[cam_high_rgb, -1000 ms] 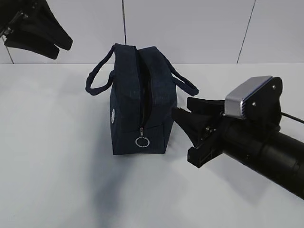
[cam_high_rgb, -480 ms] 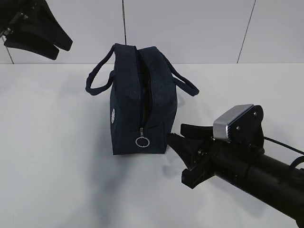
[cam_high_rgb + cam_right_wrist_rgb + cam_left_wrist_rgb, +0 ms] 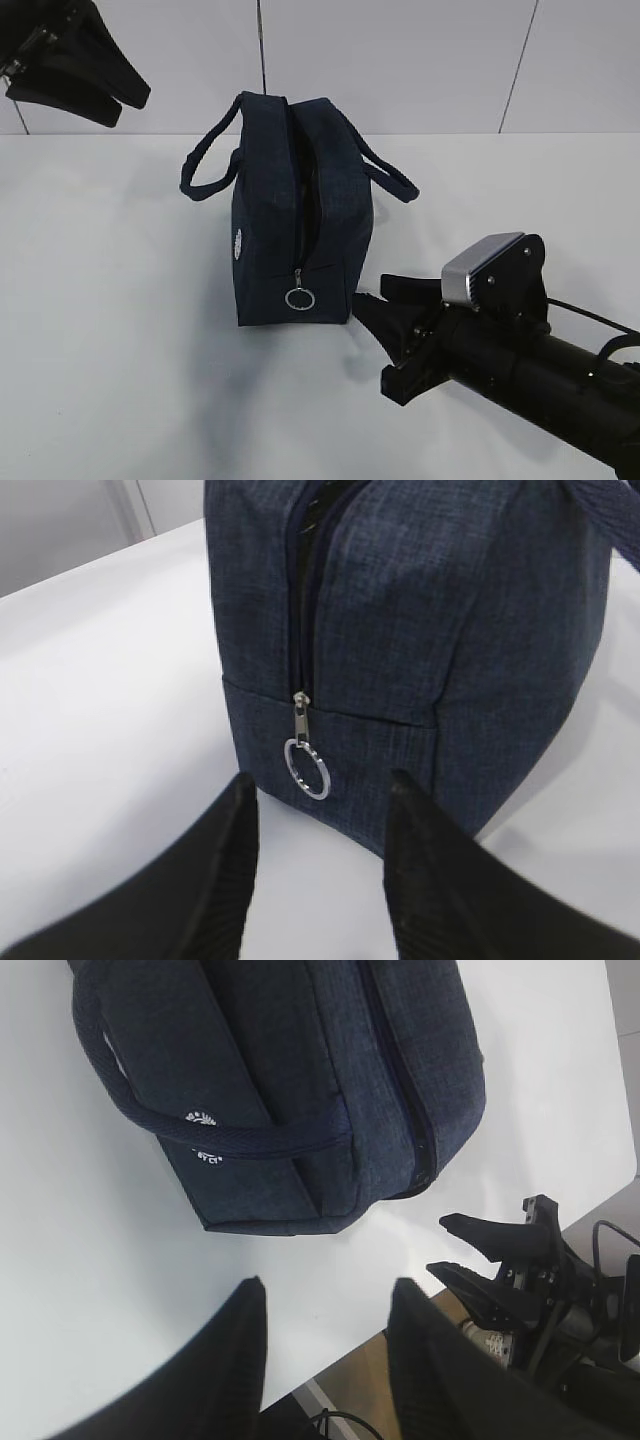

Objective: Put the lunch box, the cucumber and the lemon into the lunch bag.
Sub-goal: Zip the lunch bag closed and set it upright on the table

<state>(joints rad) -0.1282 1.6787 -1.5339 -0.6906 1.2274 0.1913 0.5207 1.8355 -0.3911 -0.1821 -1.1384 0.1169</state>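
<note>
— Fingers first: how do they stand?
— Right fingers (image 3: 235, 870) are spread with nothing between them; the right gripper (image 3: 385, 318) sits low over the white desk (image 3: 120, 350), just beside the near right corner of the lunch bag (image 3: 300, 215), not touching it.
— And what lies ahead of it?
— Straight ahead is the bag's end panel; the silver ring pull (image 3: 306, 767) hangs from the black zipper (image 3: 298, 590) low on that panel.
— The bag itself?
— Upright on the desk, navy, one loop handle (image 3: 205, 165) drooping to each side.
— The other arm?
— Left gripper (image 3: 120, 95) hangs high at the far left corner, well apart from the bag; its fingers (image 3: 225, 1360) are spread too, empty, above the desk's edge.
</note>
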